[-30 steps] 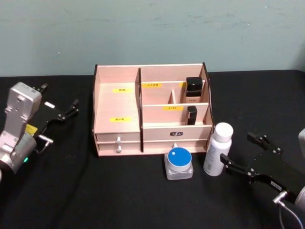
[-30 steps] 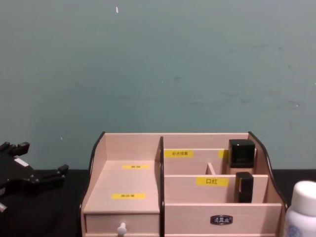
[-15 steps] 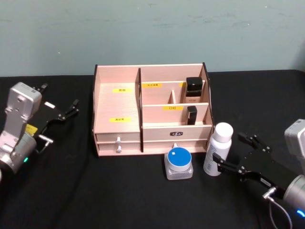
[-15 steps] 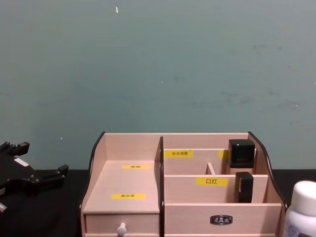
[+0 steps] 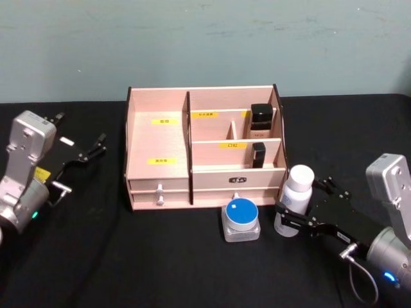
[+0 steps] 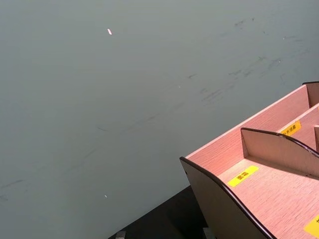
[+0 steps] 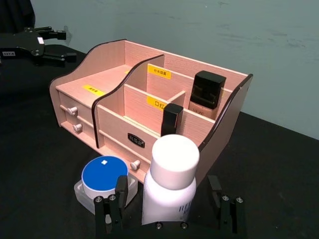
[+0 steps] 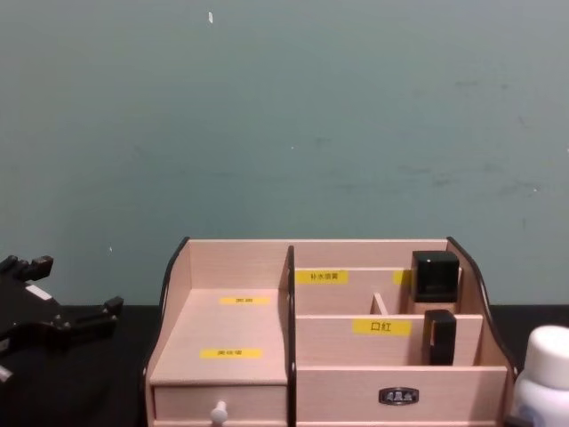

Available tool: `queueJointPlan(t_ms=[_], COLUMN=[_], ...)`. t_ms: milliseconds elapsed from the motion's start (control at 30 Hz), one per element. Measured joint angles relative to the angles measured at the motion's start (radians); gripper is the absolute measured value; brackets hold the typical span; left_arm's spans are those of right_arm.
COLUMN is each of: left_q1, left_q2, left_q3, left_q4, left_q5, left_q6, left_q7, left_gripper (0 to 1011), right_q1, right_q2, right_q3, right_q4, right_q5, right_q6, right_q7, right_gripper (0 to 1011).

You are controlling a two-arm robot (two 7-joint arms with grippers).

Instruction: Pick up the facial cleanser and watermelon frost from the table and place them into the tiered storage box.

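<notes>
Facial cleanser, apparently the white round-capped plastic bottle, stands upright off the front right corner of the pale wooden tiered storage box, flanked by the spread fingers of the right gripper. The left gripper, also spread, idles left of the box.

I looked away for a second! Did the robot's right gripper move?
Yes. In the head view the right gripper has slid left, toward the tiered storage box, and its open jaws now stand either side of the white bottle.
</notes>
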State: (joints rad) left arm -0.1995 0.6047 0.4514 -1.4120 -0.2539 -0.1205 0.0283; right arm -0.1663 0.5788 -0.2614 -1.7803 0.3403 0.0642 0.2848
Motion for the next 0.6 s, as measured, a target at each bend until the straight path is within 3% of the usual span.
queueJointPlan(t_ms=[400,600], left_q1=[0.0,0.0], left_q2=[0.0,0.0], left_q3=[0.0,0.0], left_q4=[0.0,0.0], left_q5=[0.0,0.0], left_q6=[0.0,0.0], left_q7=[0.0,0.0], left_gripper=[1001,1001], right_q1=[0.035,0.035], right_q2=[-0.047,-0.046], right_q3=[0.006,0.006], right_q4=[0.035,0.035], right_q5=[-0.028,-0.029], right_q6=[0.022,0.023], right_q7=[0.016,0.015], right_gripper=[1003,1003])
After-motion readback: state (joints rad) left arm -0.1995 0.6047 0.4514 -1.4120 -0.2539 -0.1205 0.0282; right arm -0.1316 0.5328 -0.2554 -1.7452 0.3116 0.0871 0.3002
